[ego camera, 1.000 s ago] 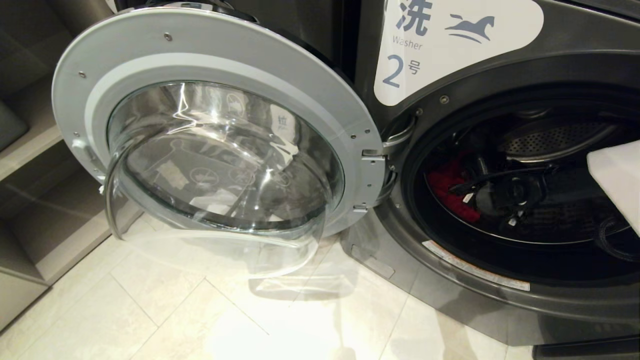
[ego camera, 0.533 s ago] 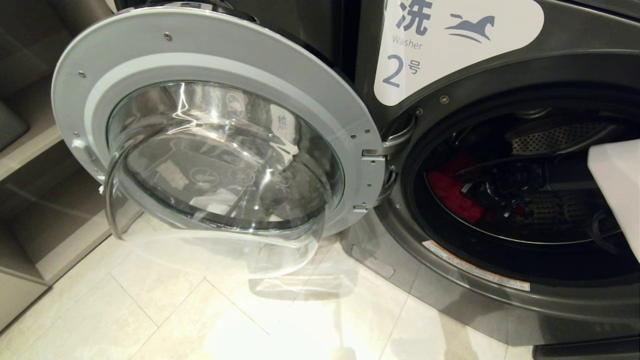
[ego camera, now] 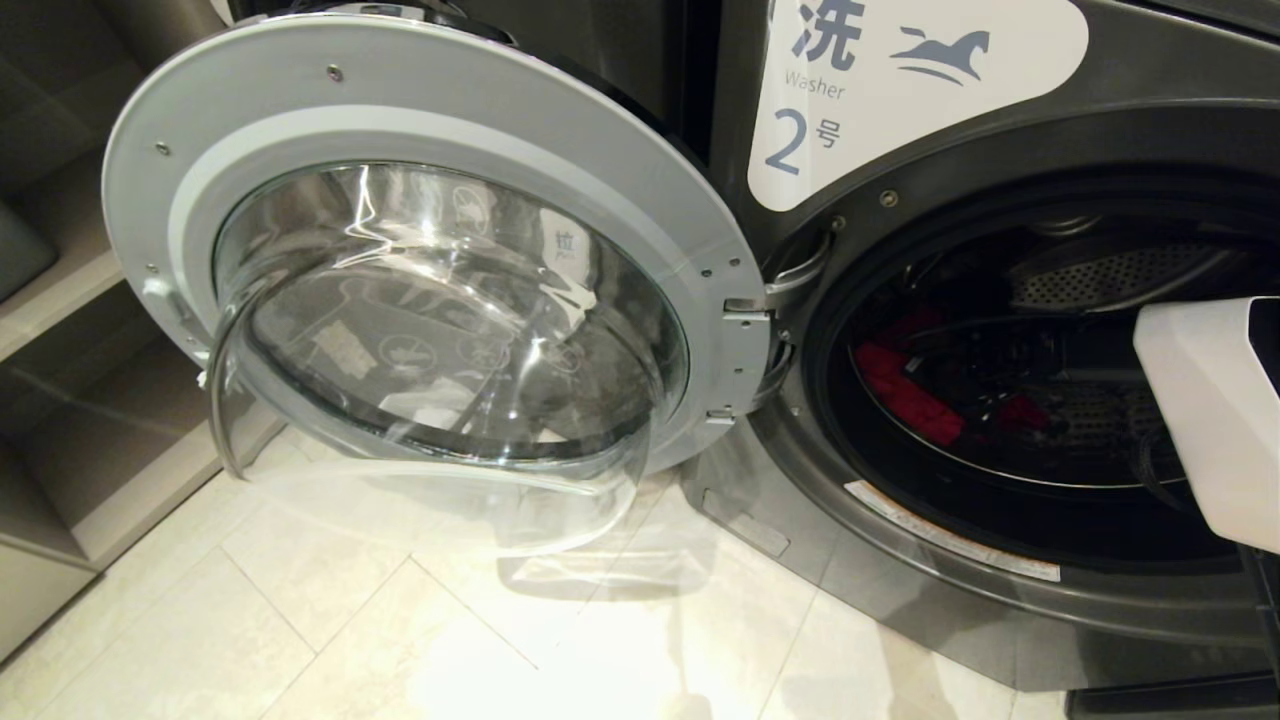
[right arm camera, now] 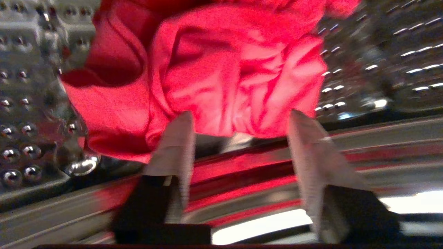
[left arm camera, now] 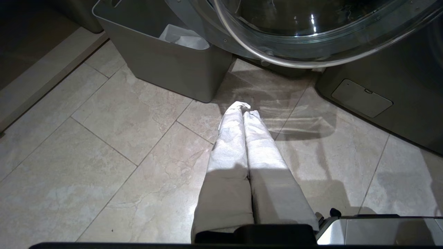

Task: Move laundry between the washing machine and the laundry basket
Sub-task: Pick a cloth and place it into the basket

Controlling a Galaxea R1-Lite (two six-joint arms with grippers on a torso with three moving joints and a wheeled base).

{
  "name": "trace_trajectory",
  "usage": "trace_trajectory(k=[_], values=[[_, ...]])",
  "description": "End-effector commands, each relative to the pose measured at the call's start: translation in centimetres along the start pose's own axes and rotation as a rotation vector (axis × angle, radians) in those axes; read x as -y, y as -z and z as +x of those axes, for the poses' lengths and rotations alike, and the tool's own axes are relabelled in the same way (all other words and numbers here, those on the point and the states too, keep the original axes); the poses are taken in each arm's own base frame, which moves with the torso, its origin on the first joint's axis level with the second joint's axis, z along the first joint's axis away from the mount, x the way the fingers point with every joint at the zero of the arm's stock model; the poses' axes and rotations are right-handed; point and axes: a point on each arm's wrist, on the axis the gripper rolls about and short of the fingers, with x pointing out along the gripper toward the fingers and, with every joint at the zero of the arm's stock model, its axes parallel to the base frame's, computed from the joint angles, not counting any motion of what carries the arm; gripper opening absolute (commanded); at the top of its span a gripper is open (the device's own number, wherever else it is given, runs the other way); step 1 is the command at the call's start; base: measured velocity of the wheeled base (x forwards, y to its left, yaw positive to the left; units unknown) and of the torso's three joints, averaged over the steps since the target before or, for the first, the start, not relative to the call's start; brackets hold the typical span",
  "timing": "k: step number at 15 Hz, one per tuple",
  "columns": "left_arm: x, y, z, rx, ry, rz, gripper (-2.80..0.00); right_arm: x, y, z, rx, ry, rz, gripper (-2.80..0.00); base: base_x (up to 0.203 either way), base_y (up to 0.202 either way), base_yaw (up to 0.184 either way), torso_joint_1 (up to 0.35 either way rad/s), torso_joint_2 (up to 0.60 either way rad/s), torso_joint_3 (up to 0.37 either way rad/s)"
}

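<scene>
At the upper left of the left wrist view stands a grey laundry basket (left arm camera: 166,65) on the tiled floor (left arm camera: 86,145), its top edge cut off by the frame; a bit of white cloth (left arm camera: 185,36) shows inside it, and how much more it holds cannot be seen. The left gripper (left arm camera: 242,112) hangs over the tiles in the centre of that view, its two white-wrapped fingers (left arm camera: 230,145) pressed together with nothing between them, the tips pointing toward the basket's near corner.

In the head view the round washer door (ego camera: 420,250) fills the left and centre, swung wide open on its hinge, its clear bowl bulging toward the floor. To its right is the dark washing machine (ego camera: 900,150) with a white label reading "Washer 2". The drum opening (ego camera: 1000,380) sits at centre right; inside, red laundry (ego camera: 905,395) lies low at the left of the drum, partly lost in shadow among dark shapes that are hard to make out. The white right arm (ego camera: 1210,410) enters from the right edge and reaches into the opening, cut off by the frame.

In the right wrist view the right gripper (right arm camera: 238,119) has its fingers spread apart, holding nothing, tips at the lower edge of the crumpled red laundry (right arm camera: 214,69), which rests against the perforated drum wall (right arm camera: 24,103); whether they touch the cloth cannot be told.
</scene>
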Motion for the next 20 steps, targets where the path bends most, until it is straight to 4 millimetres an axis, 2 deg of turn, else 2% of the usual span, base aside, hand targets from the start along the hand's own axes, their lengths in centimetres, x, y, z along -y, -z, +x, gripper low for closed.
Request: trace_trajectory(k=[1,5,10,19,20], values=[[0.0,0.0,0.0,0.000,0.000,0.000,-2.80,0.3,0.4,1.0,-0.012,-0.005,0.006,0.00,0.000,0.000,0.000,0.000,0.00,0.000],[0.0,0.0,0.0,0.000,0.000,0.000,-2.80,0.1,-0.4,2.1,0.064,-0.100,0.040,0.00,0.000,0.000,0.000,0.000,0.00,0.000],[0.0,0.0,0.0,0.000,0.000,0.000,-2.80,1.8,0.1,5.2,0.106,-0.103,0.040,0.00,0.000,0.000,0.000,0.000,0.00,0.000],[0.0,0.0,0.0,0.000,0.000,0.000,-2.80,3.0,1.5,7.5,0.090,-0.097,0.036,0.00,0.000,0.000,0.000,0.000,0.00,0.000],[0.0,0.0,0.0,0.000,0.000,0.000,-2.80,3.0,1.5,7.5,0.092,-0.098,0.037,-2.80,0.000,0.000,0.000,0.000,0.00,0.000]])
